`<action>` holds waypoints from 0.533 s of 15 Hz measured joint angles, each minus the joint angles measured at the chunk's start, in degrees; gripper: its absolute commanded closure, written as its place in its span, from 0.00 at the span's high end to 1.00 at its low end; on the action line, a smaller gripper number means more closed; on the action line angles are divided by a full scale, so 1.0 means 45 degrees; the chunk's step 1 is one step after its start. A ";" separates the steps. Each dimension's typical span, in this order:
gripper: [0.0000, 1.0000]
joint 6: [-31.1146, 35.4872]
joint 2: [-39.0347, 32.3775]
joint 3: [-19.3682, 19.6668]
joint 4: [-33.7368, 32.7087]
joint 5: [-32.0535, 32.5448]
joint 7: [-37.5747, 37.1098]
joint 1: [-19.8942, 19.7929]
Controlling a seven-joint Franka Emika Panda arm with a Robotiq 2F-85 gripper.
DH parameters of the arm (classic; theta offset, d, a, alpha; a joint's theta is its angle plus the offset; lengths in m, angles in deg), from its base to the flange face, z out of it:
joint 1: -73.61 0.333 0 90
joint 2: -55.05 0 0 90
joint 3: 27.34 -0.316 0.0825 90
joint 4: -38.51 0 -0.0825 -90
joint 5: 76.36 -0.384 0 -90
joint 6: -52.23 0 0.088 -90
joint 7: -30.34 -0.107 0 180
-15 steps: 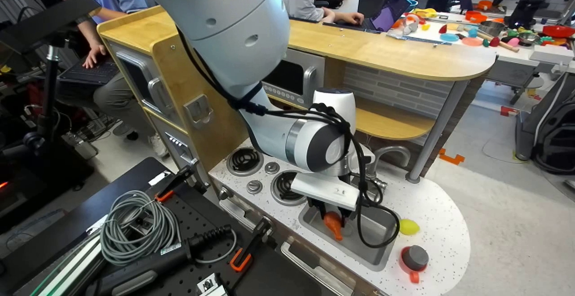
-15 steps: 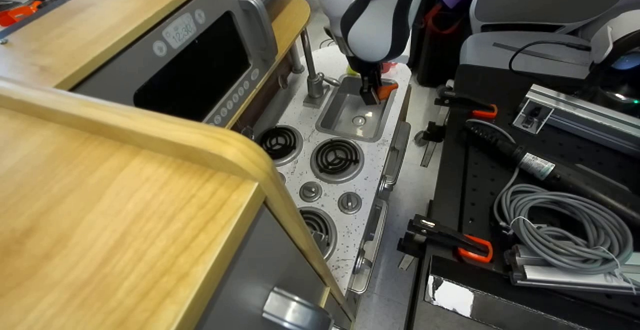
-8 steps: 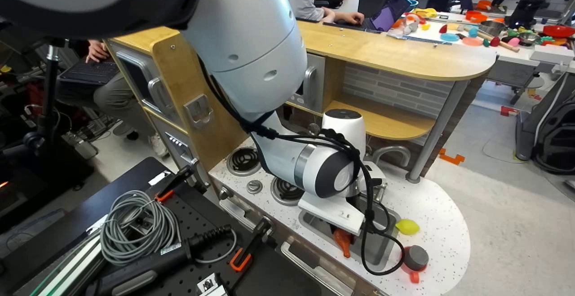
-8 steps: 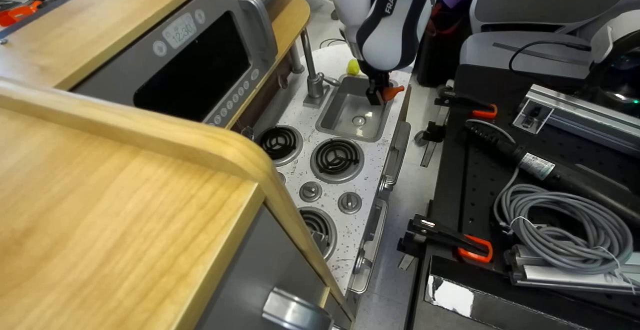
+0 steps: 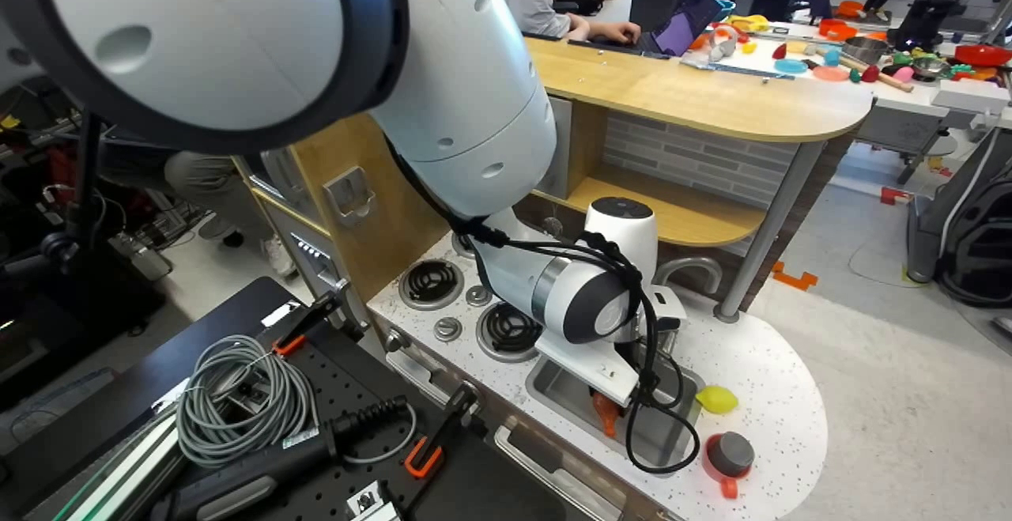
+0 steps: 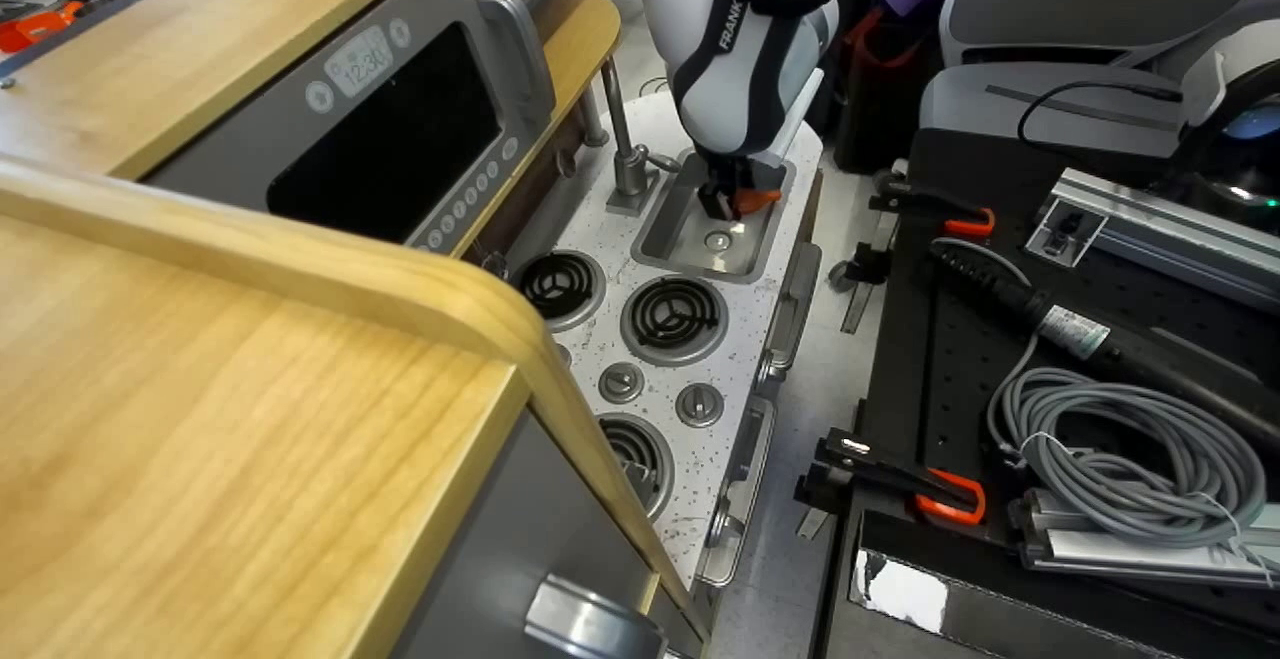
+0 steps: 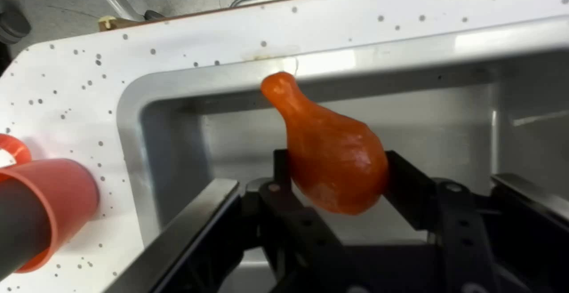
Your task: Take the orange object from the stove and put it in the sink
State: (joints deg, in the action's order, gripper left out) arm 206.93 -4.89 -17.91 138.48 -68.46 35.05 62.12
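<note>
The speckled white counter (image 5: 775, 394) of this play kitchen carries the stove (image 6: 660, 384), the sink (image 7: 173, 150), a lemon (image 5: 718, 400) and a red cup (image 7: 73, 195). The claw (image 7: 335, 168) has an orange drumstick (image 7: 333, 146) pinched over the sink, its fingers (image 7: 409, 186) only as far apart as the fat end is wide, the thin end pointing at the front rim (image 7: 329, 62). It hangs low, though the arm (image 5: 490, 134) covers much of it. To me the carrying looks nearly finished, with lowering and letting go left. Letting go too high or too far forward could land the thin end on the rim and tip everything outwards. The fat end is round and glossy, so a weak pinch might let it twist loose. And the black cable (image 5: 648, 383) could snag the cup if the arm swings wide.
</note>
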 measured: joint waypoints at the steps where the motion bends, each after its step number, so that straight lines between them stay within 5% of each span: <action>1: 0.28 -0.0145 -0.0059 -0.0189 -0.0216 -0.0151 0.0013 -0.0112; 8: 0.28 -0.0262 -0.0769 -0.0470 -0.1507 -0.0338 -0.0093 -0.0239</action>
State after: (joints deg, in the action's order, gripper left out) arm 205.75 -8.35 -20.03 131.70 -69.98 34.63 61.05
